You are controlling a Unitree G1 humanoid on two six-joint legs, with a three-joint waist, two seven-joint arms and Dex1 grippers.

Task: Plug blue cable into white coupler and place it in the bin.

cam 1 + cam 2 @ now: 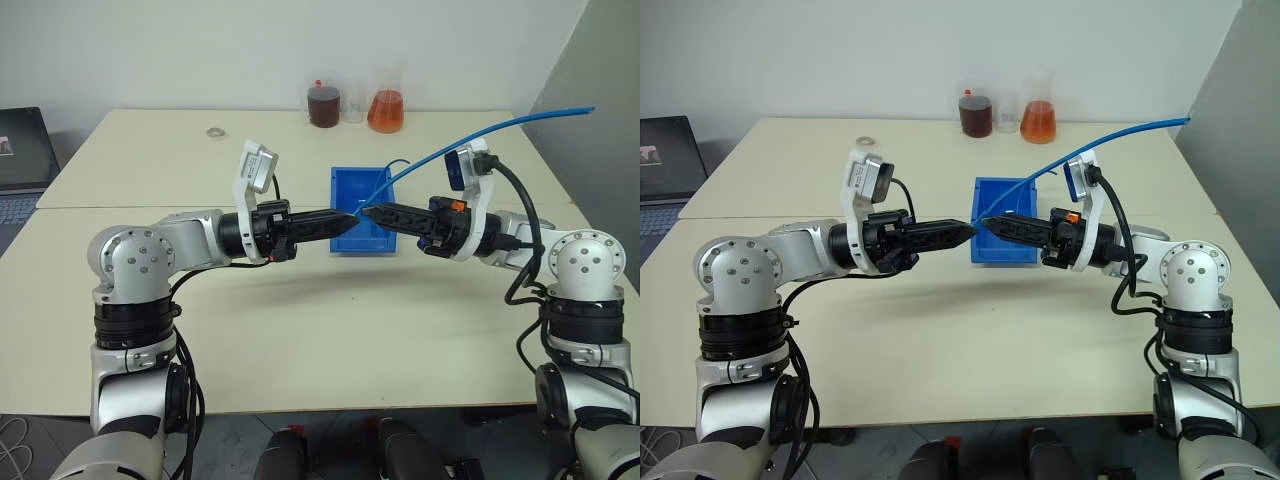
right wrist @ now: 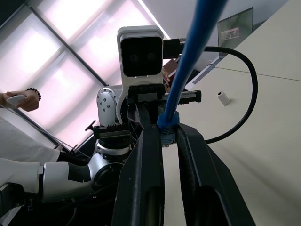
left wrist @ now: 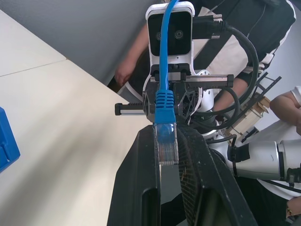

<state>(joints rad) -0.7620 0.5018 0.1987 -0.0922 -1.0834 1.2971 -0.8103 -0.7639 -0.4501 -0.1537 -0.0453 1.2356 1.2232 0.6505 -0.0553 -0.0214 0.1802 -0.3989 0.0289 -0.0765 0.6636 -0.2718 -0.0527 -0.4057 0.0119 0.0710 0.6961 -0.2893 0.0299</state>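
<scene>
The blue cable (image 3: 164, 101) ended between the two grippers, above the middle of the desk (image 1: 300, 330). From there it rose back over the right arm in a long arc and ran out past the desk's right edge. Its clear plug sat between the tips of the left gripper (image 1: 352, 221), whose two black fingers were pressed together on it with no gap to spare. The blue boot just behind the plug lay between the tips of the right gripper (image 1: 366, 212). Those fingers were drawn in against its sides, so both grippers gripped the same end of the cord.

The two grippers pointed at each other, roughly level, tip almost to tip, and were held up off the desk top.

The bin (image 1: 345, 180) stood on the desk just behind the meeting tips, about midway between the left and right edges. The cable passed over its right back corner.

The white coupler (image 2: 223, 97) lay on the bare desk top, well apart from both grippers, on the side toward the laptop (image 1: 25, 150) by the desk's left edge.

A jar of dark liquid (image 1: 323, 105) and a flask of orange liquid (image 1: 385, 108) stood at the back edge. A person's hand (image 3: 124, 73) showed beyond the right edge.
</scene>
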